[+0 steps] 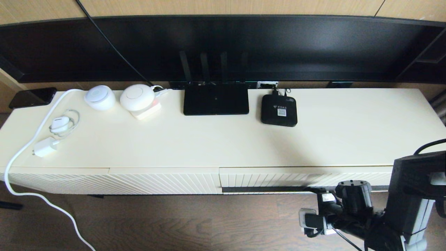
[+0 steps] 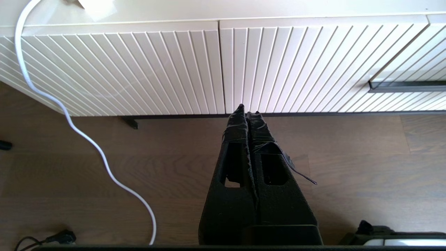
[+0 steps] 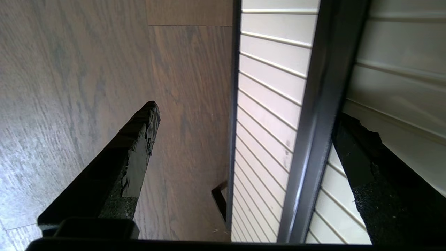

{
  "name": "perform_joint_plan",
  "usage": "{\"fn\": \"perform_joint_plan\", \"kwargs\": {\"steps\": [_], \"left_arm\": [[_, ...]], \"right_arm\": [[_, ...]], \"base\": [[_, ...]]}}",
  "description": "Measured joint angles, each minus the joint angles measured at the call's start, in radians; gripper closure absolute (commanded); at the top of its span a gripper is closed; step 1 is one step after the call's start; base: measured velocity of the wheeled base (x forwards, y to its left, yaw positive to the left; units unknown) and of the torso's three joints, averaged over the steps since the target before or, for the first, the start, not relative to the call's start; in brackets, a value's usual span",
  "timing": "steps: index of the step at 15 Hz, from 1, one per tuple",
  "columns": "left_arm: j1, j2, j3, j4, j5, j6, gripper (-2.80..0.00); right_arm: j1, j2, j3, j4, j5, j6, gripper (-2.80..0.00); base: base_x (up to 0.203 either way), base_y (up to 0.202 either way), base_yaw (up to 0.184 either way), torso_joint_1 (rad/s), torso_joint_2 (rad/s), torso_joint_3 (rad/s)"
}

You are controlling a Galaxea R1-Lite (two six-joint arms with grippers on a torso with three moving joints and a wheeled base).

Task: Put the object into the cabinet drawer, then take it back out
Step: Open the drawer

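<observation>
From the head camera I see the cabinet drawer shut flush in the cream cabinet, down at about five o'clock in my view, its ribbed front carrying the dark handle strip. The organizer box does not show in any of my three views, so I cannot tell where it is.

My right gripper is at the drawer front. Through its wrist camera the fingers stand spread wide, one out over the wooden floor, the other against the ribbed front on the far side of the handle strip, so the strip runs between them. They are released and grasp nothing. In the head view the right arm sits at four o'clock, reaching in to the strip's right end.

My left gripper hangs low before the cabinet, fingers pressed together and empty, tips pointing near the seam between the two ribbed panels left of the drawer. A white cable trails over the floor at its nine o'clock.

On the cabinet top, at twelve o'clock, lie the router and just beside it at three o'clock the small black box.
</observation>
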Motion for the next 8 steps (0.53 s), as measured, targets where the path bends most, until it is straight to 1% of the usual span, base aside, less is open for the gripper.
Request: {"fn": "perform_joint_plan", "kwargs": {"steps": [8], "left_arm": [[0.0,0.0,0.0,0.0,0.0,0.0,0.0]], "right_arm": [[0.003,-0.008,0.107,0.001,0.001,-0.003,-2.8]], "base": [[0.0,0.0,0.0,0.0,0.0,0.0]]}}
